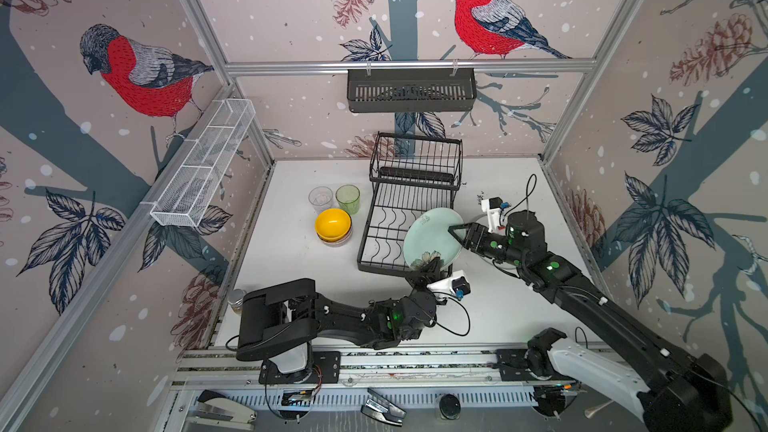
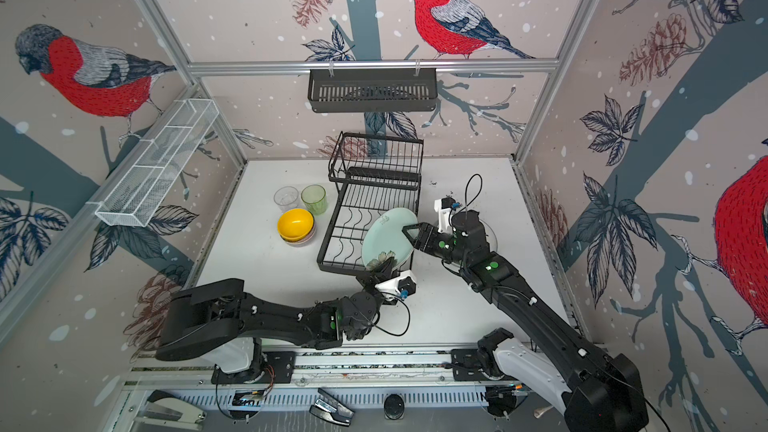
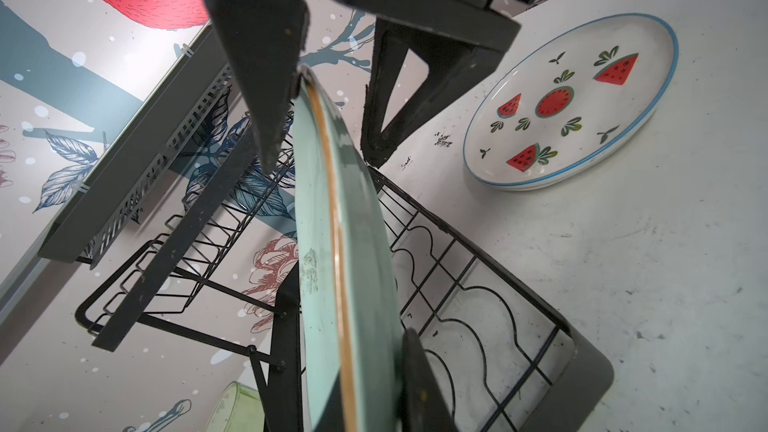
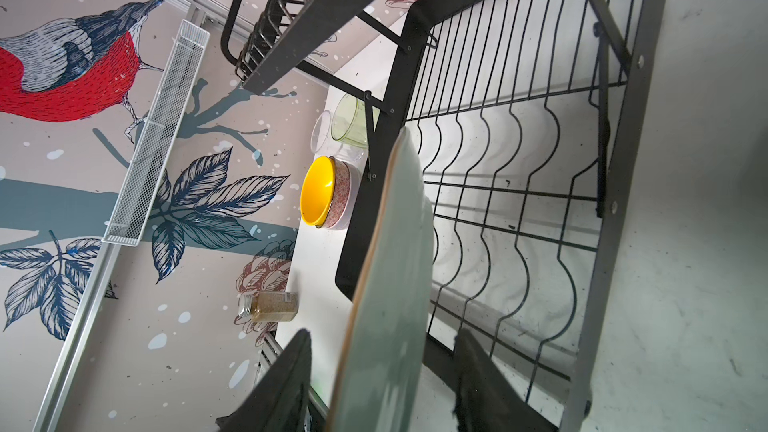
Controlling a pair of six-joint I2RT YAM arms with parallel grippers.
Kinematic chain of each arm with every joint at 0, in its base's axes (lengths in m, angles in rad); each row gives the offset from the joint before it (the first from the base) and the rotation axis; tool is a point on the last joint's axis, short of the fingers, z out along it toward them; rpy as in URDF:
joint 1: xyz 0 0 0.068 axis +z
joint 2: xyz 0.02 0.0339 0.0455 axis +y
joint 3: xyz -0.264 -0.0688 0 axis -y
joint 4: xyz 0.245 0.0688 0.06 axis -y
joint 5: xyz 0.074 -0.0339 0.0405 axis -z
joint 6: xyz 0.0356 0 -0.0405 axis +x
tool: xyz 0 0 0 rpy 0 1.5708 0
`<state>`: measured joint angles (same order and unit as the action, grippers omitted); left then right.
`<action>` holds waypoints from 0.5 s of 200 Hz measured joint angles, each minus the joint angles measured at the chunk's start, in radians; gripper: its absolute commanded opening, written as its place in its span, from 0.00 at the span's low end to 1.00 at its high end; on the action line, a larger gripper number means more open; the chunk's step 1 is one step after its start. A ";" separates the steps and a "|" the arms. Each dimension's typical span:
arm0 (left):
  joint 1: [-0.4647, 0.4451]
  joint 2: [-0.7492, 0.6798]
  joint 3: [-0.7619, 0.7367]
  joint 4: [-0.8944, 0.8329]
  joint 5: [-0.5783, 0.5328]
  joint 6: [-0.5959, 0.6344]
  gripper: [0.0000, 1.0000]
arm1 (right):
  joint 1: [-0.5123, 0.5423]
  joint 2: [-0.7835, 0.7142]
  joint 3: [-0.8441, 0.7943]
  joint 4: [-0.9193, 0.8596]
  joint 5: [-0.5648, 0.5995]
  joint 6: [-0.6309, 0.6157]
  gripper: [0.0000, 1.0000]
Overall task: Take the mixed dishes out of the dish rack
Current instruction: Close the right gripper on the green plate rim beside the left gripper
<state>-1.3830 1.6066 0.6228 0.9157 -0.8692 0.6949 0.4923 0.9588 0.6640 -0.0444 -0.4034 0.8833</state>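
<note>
white tabletop (image 1: 291, 292). mint plate (image 1: 430, 234) face up over dish rack (image 1: 382, 270), left gripper (image 1: 428, 268) clamped on flowered rim; right gripper (image 1: 453, 235) part-open, rim straight ahead between jaws.

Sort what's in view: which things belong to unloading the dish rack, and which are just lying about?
Job: black wire dish rack; mint flowered plate; clear glass tumbler; pale-green glass tumbler; yellow bowl stacked in pink-patterned bowl; white watermelon-print plate.
Lying about: clear spice jar; black stapler; black slotted plastic basket; white mesh trough.
</note>
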 measured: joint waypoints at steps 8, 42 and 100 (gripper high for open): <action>-0.001 0.010 0.002 0.011 -0.002 0.013 0.00 | 0.000 0.002 0.002 -0.005 0.000 0.000 0.45; -0.003 0.025 0.012 0.021 -0.023 0.048 0.00 | 0.002 0.007 0.011 -0.022 0.005 0.007 0.25; -0.006 0.049 0.019 0.009 -0.036 0.109 0.00 | 0.002 0.035 0.030 -0.100 0.046 0.006 0.12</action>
<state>-1.3895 1.6558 0.6422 0.9249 -0.9051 0.8036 0.4938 0.9939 0.6937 -0.1448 -0.3576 0.8898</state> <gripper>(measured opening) 0.149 0.152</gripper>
